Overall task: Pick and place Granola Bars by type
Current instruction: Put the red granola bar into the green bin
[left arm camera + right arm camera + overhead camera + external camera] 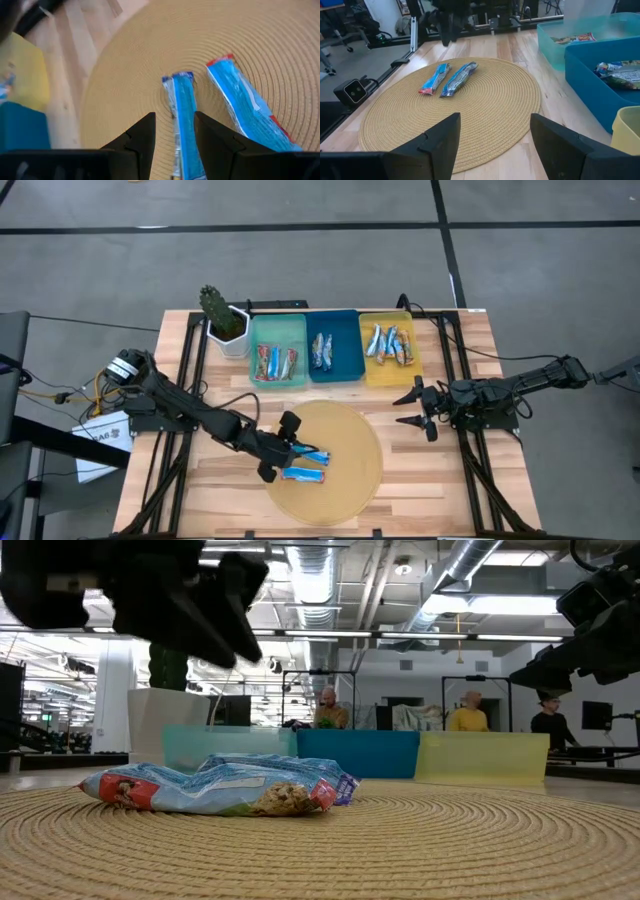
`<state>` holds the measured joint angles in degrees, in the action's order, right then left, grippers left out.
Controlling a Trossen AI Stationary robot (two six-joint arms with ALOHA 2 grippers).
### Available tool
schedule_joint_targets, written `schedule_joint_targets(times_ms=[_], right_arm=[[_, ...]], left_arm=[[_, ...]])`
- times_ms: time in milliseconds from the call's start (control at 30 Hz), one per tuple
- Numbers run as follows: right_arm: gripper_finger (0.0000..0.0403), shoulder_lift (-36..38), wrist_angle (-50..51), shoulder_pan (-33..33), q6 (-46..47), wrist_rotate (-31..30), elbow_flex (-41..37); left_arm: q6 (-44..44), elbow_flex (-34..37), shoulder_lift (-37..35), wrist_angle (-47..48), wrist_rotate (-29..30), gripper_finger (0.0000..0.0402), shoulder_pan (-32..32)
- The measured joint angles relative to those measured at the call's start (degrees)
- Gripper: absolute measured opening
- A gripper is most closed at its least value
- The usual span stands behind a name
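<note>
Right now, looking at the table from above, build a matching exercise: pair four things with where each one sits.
Column one:
1. teal plastic tray
2. yellow plastic tray
3. round woven straw mat
4. potted green cactus

Column two:
A. right end of the tray row
B. under two blue foil bars
C. beside the cactus pot
D. left of all the trays

Pairs: 1-C, 2-A, 3-B, 4-D

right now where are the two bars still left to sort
In the high view the two blue bars lie side by side on the round woven mat's left part, under the open left gripper, in front of the trays.
</note>
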<state>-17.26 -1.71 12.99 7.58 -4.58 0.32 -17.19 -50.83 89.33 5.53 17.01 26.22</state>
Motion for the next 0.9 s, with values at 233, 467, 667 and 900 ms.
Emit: schedule_joint_targets(times_ms=[233, 467, 667, 900], right_arm=[[0.0234, 0.0, 0.0, 0.0, 0.0, 0.1, 0.0], [0.0234, 0.1, -0.2, 0.0, 0.0, 0.1, 0.0], [0.0234, 0.0, -0.1, 0.0, 0.0, 0.1, 0.0], [0.0234, 0.0, 0.1, 0.0, 0.0, 0.0, 0.0]], left_arm=[[3.7, -4.6, 5.4, 4.0, -1.1, 0.0127, 0.0], [8.6, -11.4, 11.0, 10.9, -3.0, 0.0127, 0.9], [12.1, -16.1, 15.1, 13.3, -6.5, 0.0127, 2.2], [15.0, -20.8, 19.1, 16.2, -7.9, 0.0127, 3.2]])
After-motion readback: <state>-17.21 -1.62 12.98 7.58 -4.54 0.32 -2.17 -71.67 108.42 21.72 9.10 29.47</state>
